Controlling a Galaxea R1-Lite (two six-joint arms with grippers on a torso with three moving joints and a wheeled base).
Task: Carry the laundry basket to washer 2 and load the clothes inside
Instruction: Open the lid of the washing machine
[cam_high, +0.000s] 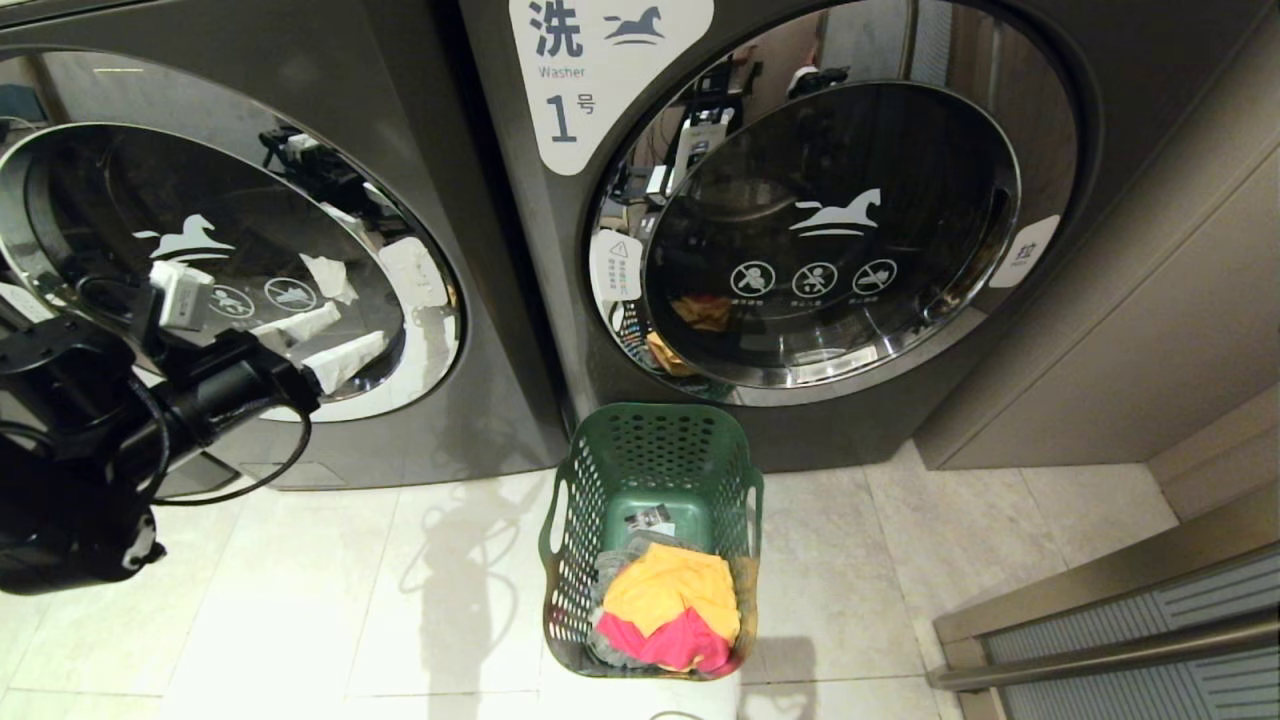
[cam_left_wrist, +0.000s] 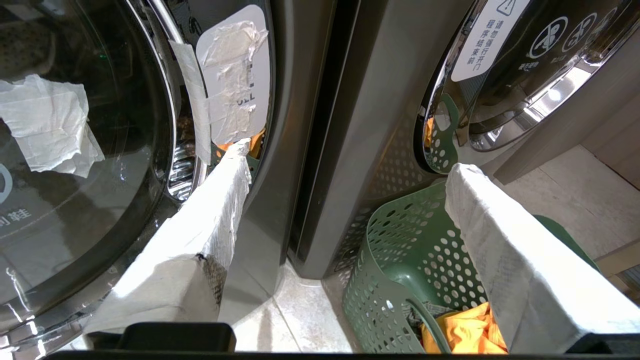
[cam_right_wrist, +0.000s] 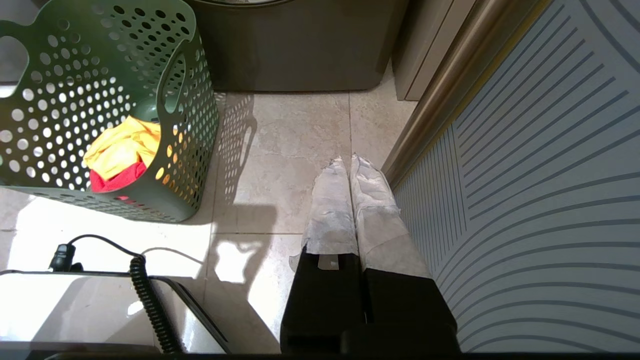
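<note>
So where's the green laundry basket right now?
In the head view, the laundry basket stands on the tiled floor just in front of the washer labelled 1, towards that washer's left corner.

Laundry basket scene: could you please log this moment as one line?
left gripper open by left washer door | right gripper shut, parked | laundry basket on floor, clothes inside

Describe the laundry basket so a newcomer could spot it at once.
Two dark grey front-load washers stand side by side; start at the one labelled 1. On the pale tiled floor just below its round door sits the laundry basket. It is the only green thing there, its walls pierced with round holes, with yellow and pink clothes heaped inside.
</note>
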